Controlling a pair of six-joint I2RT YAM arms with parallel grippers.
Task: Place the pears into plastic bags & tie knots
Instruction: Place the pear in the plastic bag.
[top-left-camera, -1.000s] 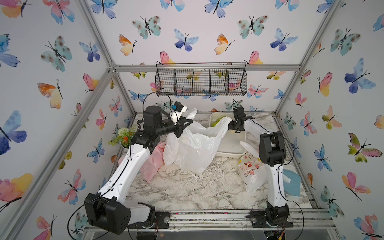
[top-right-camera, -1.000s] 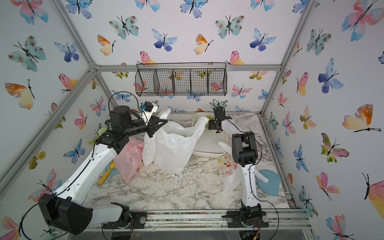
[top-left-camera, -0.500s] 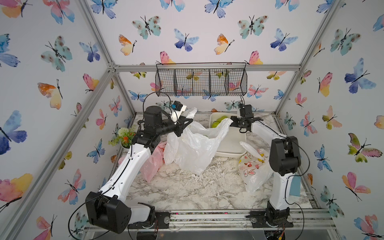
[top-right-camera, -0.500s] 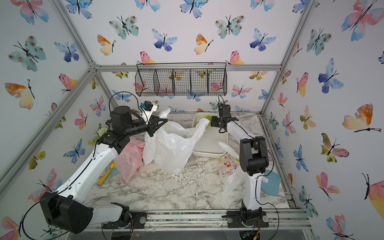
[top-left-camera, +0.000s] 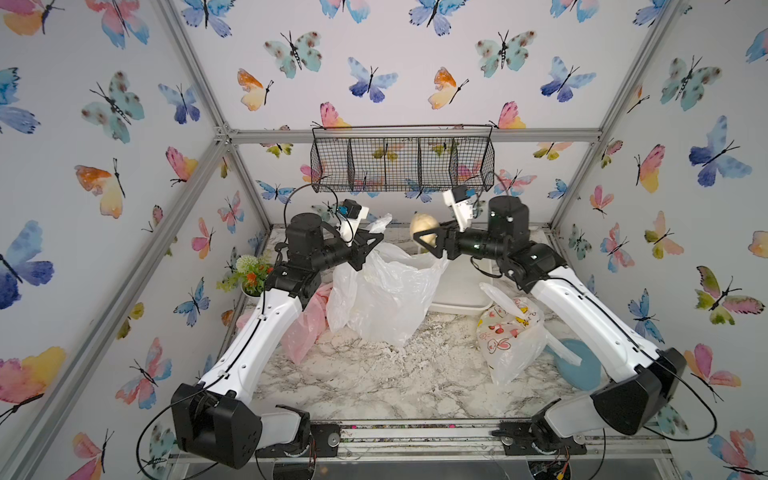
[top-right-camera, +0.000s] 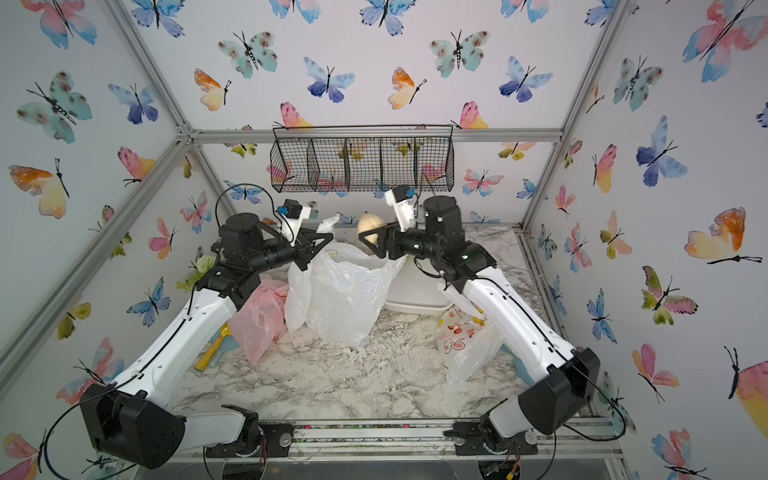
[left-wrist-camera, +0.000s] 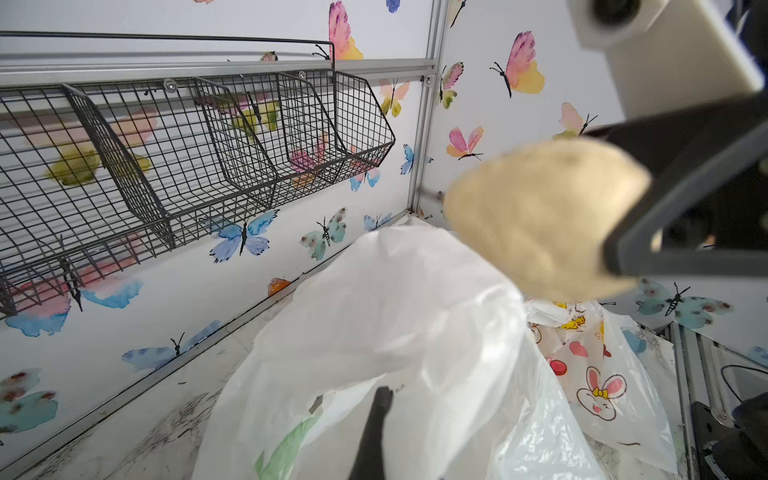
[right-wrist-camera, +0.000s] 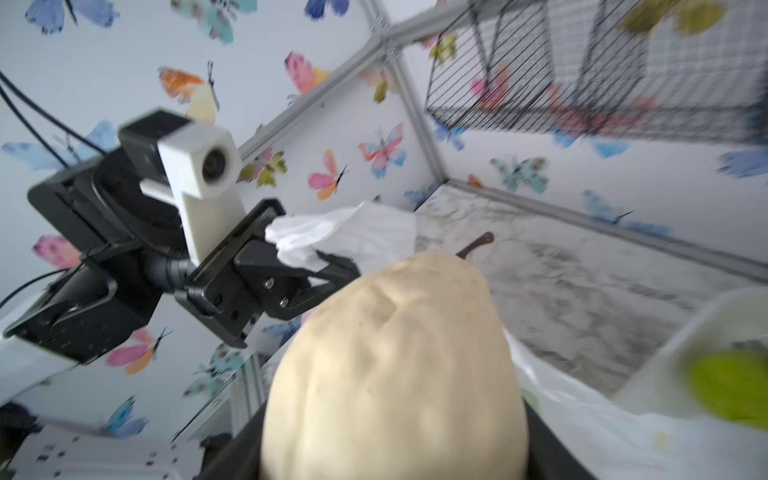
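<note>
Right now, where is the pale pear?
In both top views the pale pear sits in the right pincer, up in the air just over the white bag.

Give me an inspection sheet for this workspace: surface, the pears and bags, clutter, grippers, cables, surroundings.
Surface: marbled tabletop, no spills seen.
Job's things: cream pear in the air near the raised mouth of the white bag; green pear in the tray; pink bag slumped by the left arm; doodle bag bulging by the right arm; no knots seen.
Clutter: flower pot, blue disc, yellow tool.
Grippers: left gripper shut on the white bag's handle; right gripper shut on the cream pear.
Cables: black cable loops above the left wrist; no snag seen.
Surroundings: wire basket on the butterfly-papered back wall.
</note>
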